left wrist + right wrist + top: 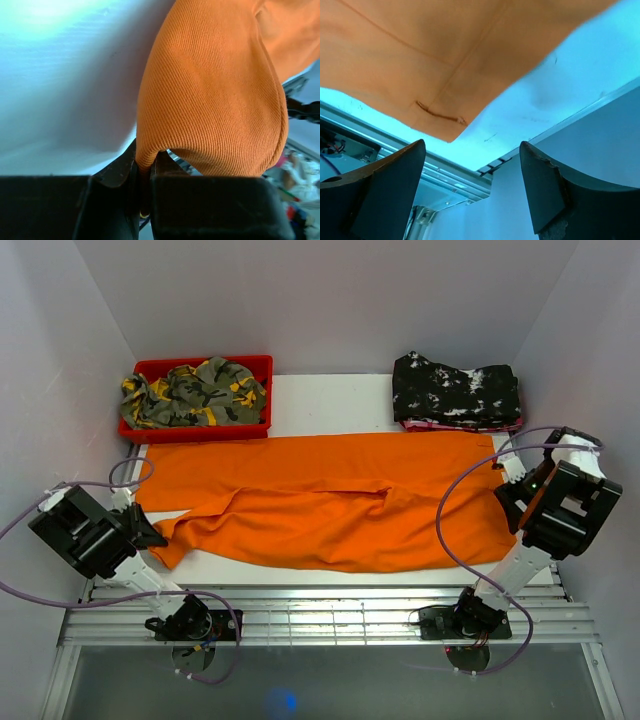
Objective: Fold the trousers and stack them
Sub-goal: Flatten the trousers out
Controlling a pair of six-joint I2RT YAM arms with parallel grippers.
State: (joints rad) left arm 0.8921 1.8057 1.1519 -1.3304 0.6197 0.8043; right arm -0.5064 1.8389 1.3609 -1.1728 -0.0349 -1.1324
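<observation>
The bright orange trousers (330, 502) lie spread lengthwise across the white table, the two legs side by side with a rumpled fold along the middle. My left gripper (152, 532) is at their near left corner and is shut on a pinch of the orange cloth (210, 95), which bulges up between the jaws. My right gripper (512, 480) is open and empty at the trousers' right end; in the right wrist view its fingers (385, 185) stand wide apart below a corner of the trousers (440, 65).
A red bin (258, 427) at the back left holds a green-yellow camouflage garment (195, 392). A folded black white-speckled garment (455, 390) lies at the back right. White walls close in on both sides. A metal rail (320, 615) runs along the near edge.
</observation>
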